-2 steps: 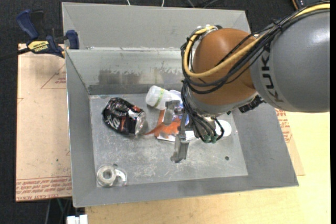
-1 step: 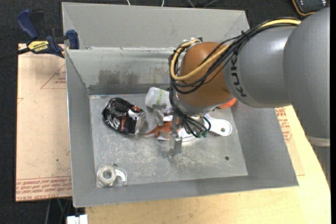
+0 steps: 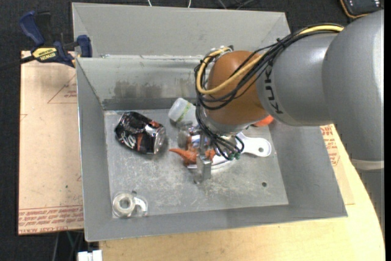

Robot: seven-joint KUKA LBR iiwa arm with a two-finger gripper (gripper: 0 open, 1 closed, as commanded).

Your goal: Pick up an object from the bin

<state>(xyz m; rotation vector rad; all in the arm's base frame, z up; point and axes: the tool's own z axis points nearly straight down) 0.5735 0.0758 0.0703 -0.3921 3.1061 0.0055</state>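
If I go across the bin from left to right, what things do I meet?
Crushed black can → pale little cup → claw → white flat piece.

Bin floor (image 3: 259, 185) lies bare front right; crushed can (image 3: 142, 133) crowds the left.

Single overhead view. My one camera looks down on the grey bin (image 3: 256, 183) from above, tilted somewhat to one side, set far enough back to take in every wall around the pincer (image 3: 203, 172). The arm (image 3: 317, 79) reaches in from the pincer's right.
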